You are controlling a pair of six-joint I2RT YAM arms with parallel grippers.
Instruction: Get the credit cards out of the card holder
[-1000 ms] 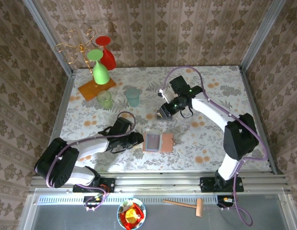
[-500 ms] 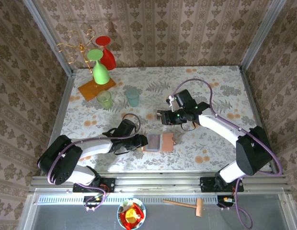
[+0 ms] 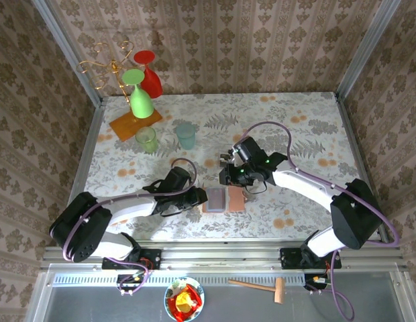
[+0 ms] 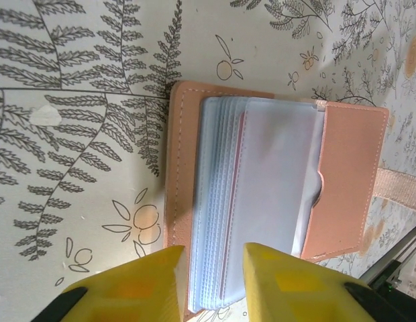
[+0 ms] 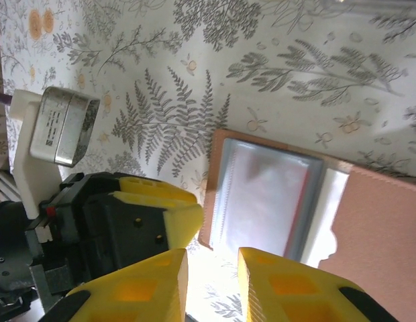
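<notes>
The table (image 3: 308, 127) has a cloth with a pattern of ferns and small oranges, and walls with wallpaper stand on three sides of it. The left arm (image 3: 121, 208) lies low and reaches to the right, while the right arm (image 3: 308, 184) bends in from the right side toward the middle. At the far left corner stands a glass rack (image 3: 131, 124) with an orange flat base; a green glass (image 3: 139, 97) and a red glass (image 3: 149, 77) hang on it upside down. Near it on the cloth are two small glasses (image 3: 147, 139), well apart from the arms. The card holder (image 3: 221, 199) lies open and flat in the near middle of the table, between the two grippers, its salmon cover (image 4: 349, 174) spread to both sides. The left gripper (image 3: 196, 198) is at the left edge of the holder, its yellow fingers (image 4: 282, 282) a little apart and clamped on nothing; whether they touch the holder I cannot tell. The right gripper (image 3: 228, 176) is at the far edge of the holder, its fingers (image 5: 282, 285) also a little apart and holding nothing. Inside the holder is a stack of pale clear sleeves (image 4: 275, 188). A thin red edge (image 4: 228, 221) shows among them; the credit cards cannot be made out.
</notes>
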